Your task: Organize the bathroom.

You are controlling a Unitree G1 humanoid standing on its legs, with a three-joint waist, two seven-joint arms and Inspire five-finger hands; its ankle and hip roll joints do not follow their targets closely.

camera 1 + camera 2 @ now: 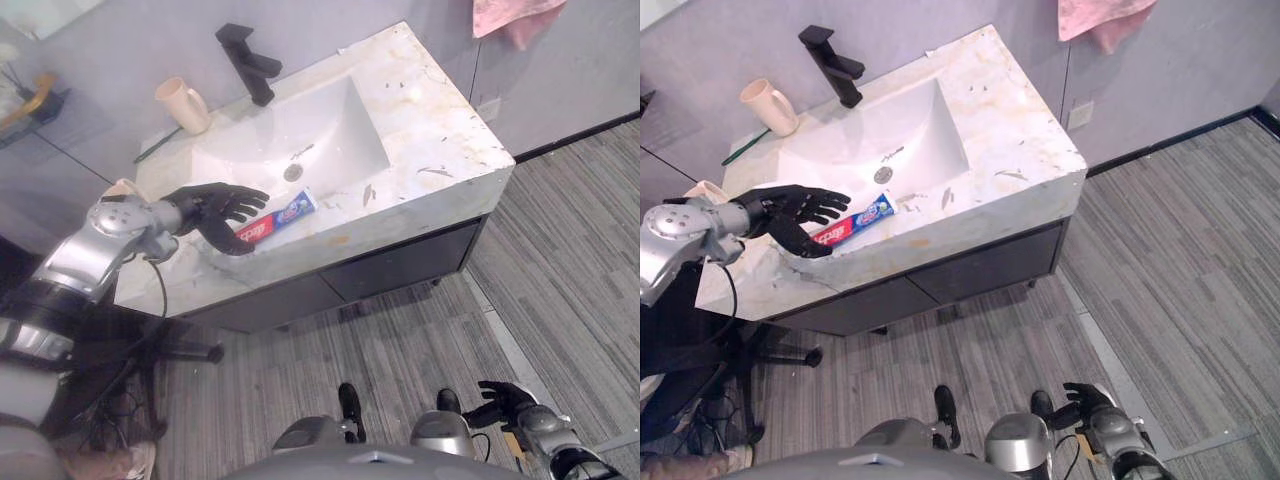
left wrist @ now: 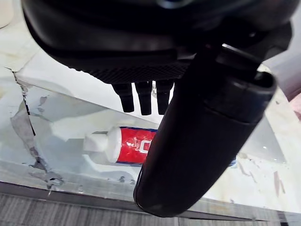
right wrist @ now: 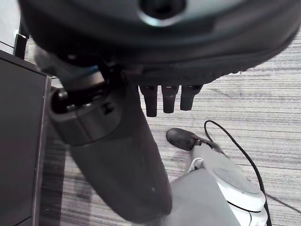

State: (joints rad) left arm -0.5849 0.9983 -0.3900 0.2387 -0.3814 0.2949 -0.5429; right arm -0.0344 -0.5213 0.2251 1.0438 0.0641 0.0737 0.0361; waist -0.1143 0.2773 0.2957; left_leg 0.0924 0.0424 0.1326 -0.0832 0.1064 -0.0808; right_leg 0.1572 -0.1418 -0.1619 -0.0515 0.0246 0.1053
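A red, white and blue toothpaste tube (image 1: 277, 219) is lying flat on the front ledge of the white marbled stone countertop (image 1: 440, 150), just in front of the sunken white rectangular basin (image 1: 300, 135) and close to the counter's front edge. Its white cap end is pointing toward the robot's left, its blue end toward the drain (image 1: 292, 171).

The left hand (image 1: 215, 208) is hovering right at the cap end of the tube, fingers stretched out straight over the basin's front rim and thumb (image 2: 197, 146) reaching down in front of the tube. In the left wrist view the tube is showing between the straight fingertips (image 2: 145, 99) and the thumb, with a gap around it, so the hand is standing open and is not gripping anything.

Behind the basin a matte black angular faucet (image 1: 248, 62) is rising from the counter. To its left a cream-coloured ceramic mug (image 1: 184, 104) is standing upright, and a thin dark green stick-like item (image 1: 158, 145) is lying just beside it. A pink cloth (image 1: 512, 17) is hanging on the grey wall beyond the counter's right end. Dark cabinet fronts (image 1: 400, 268) are sitting under the counter.

The right hand (image 1: 505, 400) is hanging low beside the robot over the grey striped floor (image 1: 560, 250), its fingers relaxed and holding nothing.
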